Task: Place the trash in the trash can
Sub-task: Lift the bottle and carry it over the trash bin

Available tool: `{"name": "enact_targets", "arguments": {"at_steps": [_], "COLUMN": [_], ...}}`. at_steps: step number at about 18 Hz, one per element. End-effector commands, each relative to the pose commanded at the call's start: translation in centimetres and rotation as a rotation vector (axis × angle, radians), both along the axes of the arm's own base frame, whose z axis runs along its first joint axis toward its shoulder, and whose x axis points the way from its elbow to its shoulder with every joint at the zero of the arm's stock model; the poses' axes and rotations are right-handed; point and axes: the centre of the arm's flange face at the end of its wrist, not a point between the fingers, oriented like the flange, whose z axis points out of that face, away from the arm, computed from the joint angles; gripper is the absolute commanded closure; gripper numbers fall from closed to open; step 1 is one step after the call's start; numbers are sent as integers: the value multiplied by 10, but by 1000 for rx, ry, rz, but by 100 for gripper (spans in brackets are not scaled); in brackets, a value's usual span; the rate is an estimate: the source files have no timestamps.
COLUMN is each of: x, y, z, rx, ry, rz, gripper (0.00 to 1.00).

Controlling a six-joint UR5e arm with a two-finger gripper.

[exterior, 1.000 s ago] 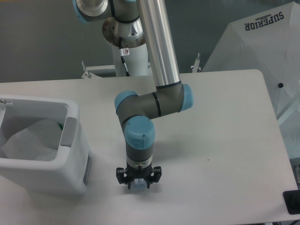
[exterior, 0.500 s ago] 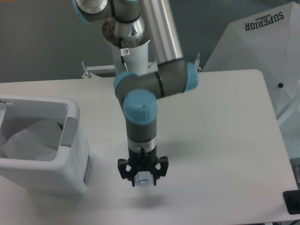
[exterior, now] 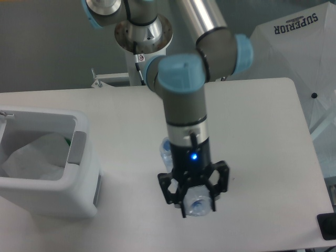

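A: Since the earlier frames your arm has been rising from the table and swinging right; the gripper (exterior: 195,202) is now looming larger and closer to the camera, with the bottle (exterior: 197,206) coming up in it.

B: Pose?

A: Your wrist is tilted well off straight down, the forearm is angling up toward the top of frame, and a blue light is glowing on the wrist housing. The blue joint caps are facing the camera.

B: Any writing?

A: "SUPERIOR" is showing on the white umbrella (exterior: 294,58) at the right edge. The bottle's label is not readable from here.

B: Fingers?

A: They are clamping on the bottle from both sides; you are seeing its clear, rounded end between them and another clear part peeking out behind the wrist on the left. It is hanging above the table (exterior: 262,136), not touching it.

B: The rest of the task's things?

A: The white bag (exterior: 34,156) is lying inside the trash can (exterior: 84,178), its green edge just showing by the grey panel. The can is sitting at the table's left edge, well apart from your gripper.
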Motion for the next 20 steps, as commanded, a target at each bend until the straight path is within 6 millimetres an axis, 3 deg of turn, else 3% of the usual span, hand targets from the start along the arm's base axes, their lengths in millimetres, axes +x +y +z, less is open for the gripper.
{"name": "enact_targets", "arguments": {"at_steps": [5,9,17,20], "x": [20,64,136,175], "y": [-5,7,40,58], "z": [52,82,109,99], "rx": [95,135,183,179], "ry": [98,126,148,122], "rz": [-17,-83,-198,-252], "gripper": [45,45,45,45]}}
